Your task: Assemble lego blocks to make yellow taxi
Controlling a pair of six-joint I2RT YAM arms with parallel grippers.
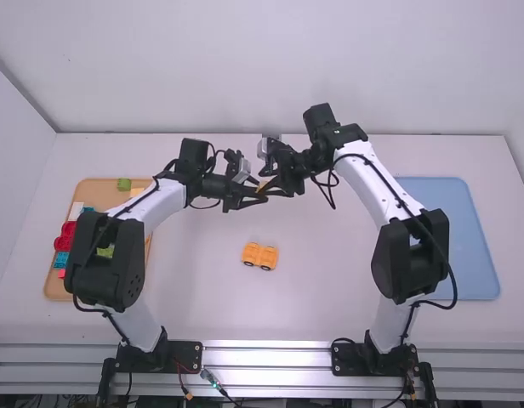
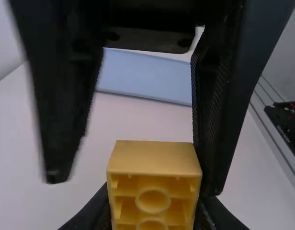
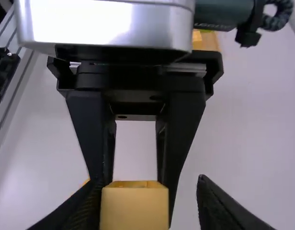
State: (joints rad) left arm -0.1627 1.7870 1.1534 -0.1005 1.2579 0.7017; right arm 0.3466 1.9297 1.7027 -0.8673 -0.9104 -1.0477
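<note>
The left gripper (image 1: 259, 194) is gripping a yellow block (image 1: 263, 185) above the far middle; the right gripper (image 1: 271, 184) is spreading its fingers around it. A wheeled yellow base (image 1: 259, 256) is standing nearer, between the left tray (image 1: 53, 294) and right tray (image 1: 479, 290).

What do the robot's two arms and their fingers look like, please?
The left arm and the right arm share white links and bulky black joints, with black cables looping along them. The fingers are black and taper toward their tips. A rounded silvery housing is mounted near the left arm's fingers.
</note>
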